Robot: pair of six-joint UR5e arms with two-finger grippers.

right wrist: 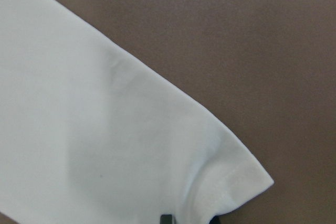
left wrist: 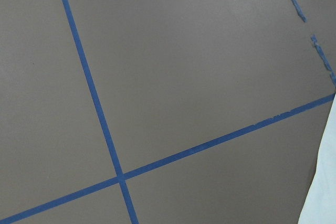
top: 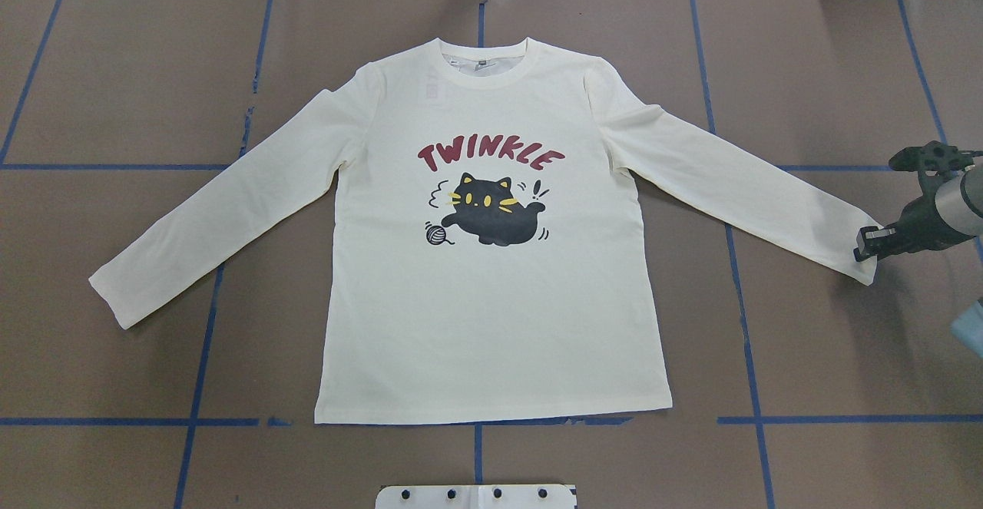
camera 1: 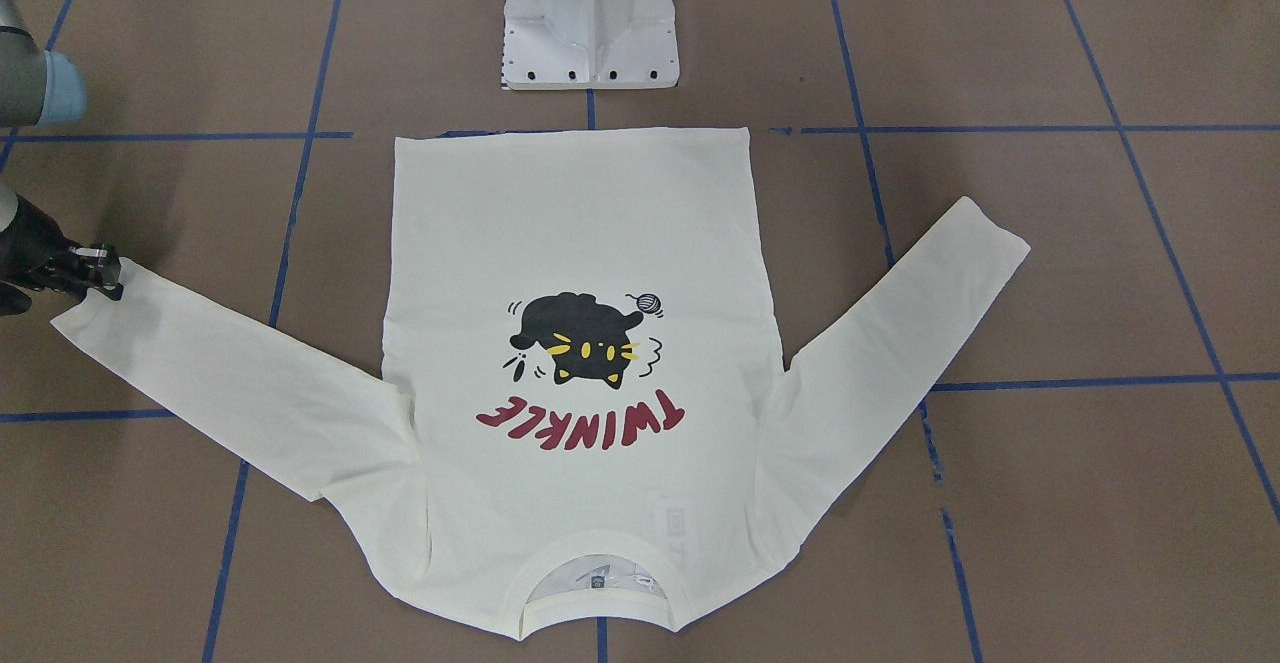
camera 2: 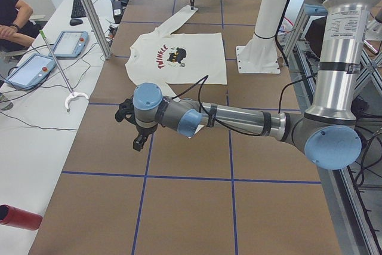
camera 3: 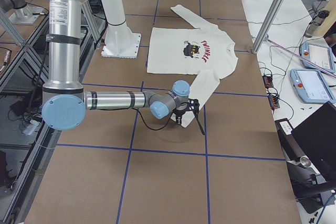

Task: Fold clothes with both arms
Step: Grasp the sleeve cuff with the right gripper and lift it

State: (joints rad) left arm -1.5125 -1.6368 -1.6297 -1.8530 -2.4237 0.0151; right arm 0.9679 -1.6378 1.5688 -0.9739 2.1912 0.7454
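Overhead exterior view: the cream long-sleeved shirt [top: 491, 325] lies flat and print-up in the middle of the table [top: 115, 455], sleeves spread. My right gripper [top: 866, 246] sits at the cuff on my right; I cannot tell whether its jaws pinch the cloth. My left gripper [camera 2: 138, 143] hangs above the table, off the other sleeve; its jaws' gap I cannot tell either.

Things on and beside the table [top: 806, 71], counted

One shirt [top: 491, 325]; two arms, the left arm [camera 2: 239, 120] and the right arm [camera 3: 115, 99]; two grippers, the left gripper [camera 2: 138, 143] and the right gripper [top: 863, 253]; one white pedestal base [camera 1: 590, 33]; two tablets, the far tablet [camera 2: 68, 43] and the near tablet [camera 2: 28, 71]; one red cylinder [camera 2: 18, 216]; one keyboard [camera 2: 79, 4]; one person [camera 2: 12, 4].
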